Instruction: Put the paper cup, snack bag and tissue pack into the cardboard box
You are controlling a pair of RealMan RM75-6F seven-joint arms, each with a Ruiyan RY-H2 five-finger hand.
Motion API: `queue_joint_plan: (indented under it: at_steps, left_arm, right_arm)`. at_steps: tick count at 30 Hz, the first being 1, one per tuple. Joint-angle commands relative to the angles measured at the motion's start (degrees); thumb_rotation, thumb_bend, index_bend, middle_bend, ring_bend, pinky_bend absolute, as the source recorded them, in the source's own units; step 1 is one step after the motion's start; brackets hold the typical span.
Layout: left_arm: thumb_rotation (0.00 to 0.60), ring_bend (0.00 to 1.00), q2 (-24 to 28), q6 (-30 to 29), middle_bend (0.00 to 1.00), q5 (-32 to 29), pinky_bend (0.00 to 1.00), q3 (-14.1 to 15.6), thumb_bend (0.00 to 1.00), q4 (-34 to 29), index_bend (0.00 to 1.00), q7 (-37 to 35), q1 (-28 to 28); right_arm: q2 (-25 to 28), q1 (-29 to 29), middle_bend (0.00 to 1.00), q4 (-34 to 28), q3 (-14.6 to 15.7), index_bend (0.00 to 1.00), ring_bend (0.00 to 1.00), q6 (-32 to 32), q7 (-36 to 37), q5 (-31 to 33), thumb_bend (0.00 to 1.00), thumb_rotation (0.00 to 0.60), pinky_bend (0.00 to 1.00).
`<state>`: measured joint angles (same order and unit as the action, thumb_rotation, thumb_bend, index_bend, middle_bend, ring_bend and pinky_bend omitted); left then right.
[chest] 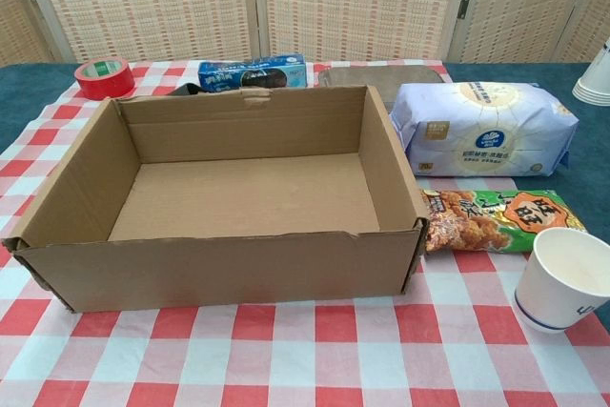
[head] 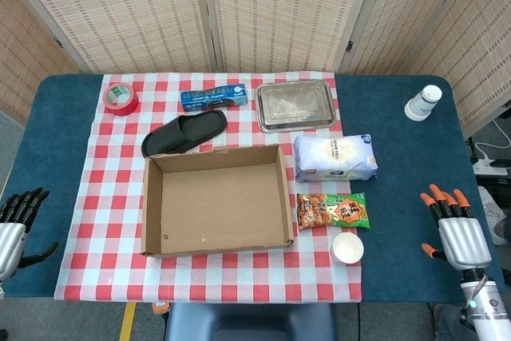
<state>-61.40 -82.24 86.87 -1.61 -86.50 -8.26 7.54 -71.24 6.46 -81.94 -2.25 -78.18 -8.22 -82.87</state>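
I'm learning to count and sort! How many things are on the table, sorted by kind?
Paper cups: 2, one by the snack, an upside-down stack far right
Cardboard box: 1
Snack bag: 1
Tissue pack: 1
Red tape roll: 1
Black slipper: 1
Blue box: 1
Metal tray: 1
Total: 9
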Motion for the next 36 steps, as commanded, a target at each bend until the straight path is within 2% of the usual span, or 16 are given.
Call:
queue_joint_plan:
  at_steps: [1,10,21,27,36]
  left_arm:
    - [0.6,0.0,0.0,0.0,0.0,-0.1,0.0,0.0,0.23,0.0,0.0,0.1,0.0]
    - [0.6,0.0,0.1,-0.7,0.0,0.4,0.0,0.0,0.22,0.1,0.0,-0.3,-0.2]
    - [0.6,0.0,0.5,-0.8,0.0,0.0,0.0,-0.1,0.23,0.1,0.0,-1.0,-0.4]
    - [0.6,0.0,0.3,0.0,0.0,0.2,0.0,0.3,0.23,-0.5,0.0,0.6,-0.1]
    - [0.6,0.0,0.3,0.1,0.0,-0.4,0.0,0.0,0.22,-0.7,0.0,0.8,-0.2]
  right_arm:
    - [0.1,0.0,0.0,0.0,0.0,0.15,0.0,-0.1,0.1,0.0,0.0,0.6,0.05]
    - [0.3,-0.1,0.0,-1.1,0.0,0.15,0.0,-0.8,-0.3,-0.5,0.0,0.6,0.05]
    - [2.3,0.6,0.0,-6.4,-0.4,0.15,0.0,-0.6,-4.2,-0.6,0.0,0.6,0.05]
    - [4.6,2.0,0.0,-14.6,-0.3,0.15,0.0,-0.3,-9.5,-2.8,0.0,0.6,0.12]
    - [9.0,3.5,0.0,-27.3,0.3,0.15,0.0,1.7,-19.0,-3.2,0.0,0.6,0.13]
